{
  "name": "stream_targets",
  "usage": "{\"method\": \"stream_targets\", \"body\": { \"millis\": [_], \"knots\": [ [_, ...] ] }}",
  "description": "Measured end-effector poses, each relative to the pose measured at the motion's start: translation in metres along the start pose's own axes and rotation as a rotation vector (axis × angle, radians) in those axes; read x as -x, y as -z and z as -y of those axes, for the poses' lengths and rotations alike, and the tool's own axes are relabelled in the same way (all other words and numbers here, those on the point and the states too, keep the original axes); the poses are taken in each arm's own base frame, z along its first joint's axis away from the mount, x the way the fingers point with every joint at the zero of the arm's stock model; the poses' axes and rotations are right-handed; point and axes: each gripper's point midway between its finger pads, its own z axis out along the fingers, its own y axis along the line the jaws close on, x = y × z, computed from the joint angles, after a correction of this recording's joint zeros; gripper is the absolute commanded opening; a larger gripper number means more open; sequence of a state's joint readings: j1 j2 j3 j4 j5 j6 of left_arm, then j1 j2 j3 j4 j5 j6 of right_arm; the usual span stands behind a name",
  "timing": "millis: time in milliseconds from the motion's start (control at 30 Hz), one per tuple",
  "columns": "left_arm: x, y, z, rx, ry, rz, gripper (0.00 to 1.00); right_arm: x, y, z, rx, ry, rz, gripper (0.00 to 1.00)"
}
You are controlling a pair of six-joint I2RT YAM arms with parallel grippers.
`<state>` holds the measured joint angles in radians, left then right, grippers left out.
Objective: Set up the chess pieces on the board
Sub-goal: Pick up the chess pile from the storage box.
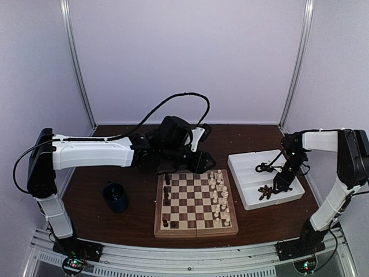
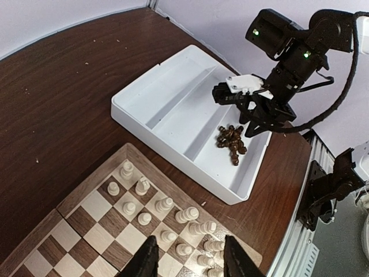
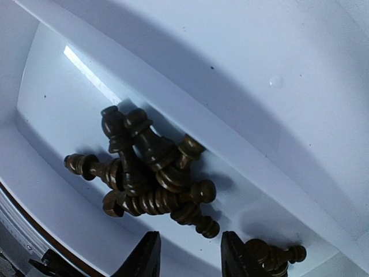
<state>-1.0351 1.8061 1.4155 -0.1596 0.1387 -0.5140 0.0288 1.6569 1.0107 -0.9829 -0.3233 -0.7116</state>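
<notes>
Left gripper (image 2: 189,261) hangs parted and empty over the board (image 1: 196,231), with cream pieces (image 2: 164,203) lining its right files. Only the right wrist view resolves the dark pieces (image 3: 151,173), turned shapes tumbled in the tray (image 3: 259,57). The right gripper (image 3: 187,254) is parted beside them.

I can't make out any writing, numbers or brand marks anywhere. The board (image 1: 196,232) shows no readable letters or figures along its border, and the white tray (image 2: 173,75) looks unmarked.

One board (image 1: 196,232), one tray (image 1: 253,162), one cup (image 1: 116,196)
</notes>
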Motion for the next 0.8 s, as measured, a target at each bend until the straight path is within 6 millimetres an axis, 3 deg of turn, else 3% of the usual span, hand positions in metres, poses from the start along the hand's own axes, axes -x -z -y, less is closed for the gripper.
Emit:
{"method": "stream_targets", "body": {
  "millis": [267, 467, 700, 800],
  "knots": [
    [0.000, 0.000, -0.001, 0.004, -0.001, 0.002, 0.38, -0.007, 0.004, 0.009, -0.062, 0.033, -0.037, 0.40],
    [0.000, 0.000, -0.001, 0.004, -0.001, 0.001, 0.38, -0.010, 0.002, 0.003, -0.034, 0.066, -0.040, 0.36],
    [-0.001, 0.000, -0.002, 0.008, 0.000, 0.000, 0.38, 0.010, 0.007, -0.015, -0.006, 0.092, 0.006, 0.50],
    [-0.001, 0.000, -0.002, 0.009, 0.000, 0.000, 0.38, 0.017, 0.002, -0.019, 0.005, 0.089, -0.003, 0.50]
  ]
}}
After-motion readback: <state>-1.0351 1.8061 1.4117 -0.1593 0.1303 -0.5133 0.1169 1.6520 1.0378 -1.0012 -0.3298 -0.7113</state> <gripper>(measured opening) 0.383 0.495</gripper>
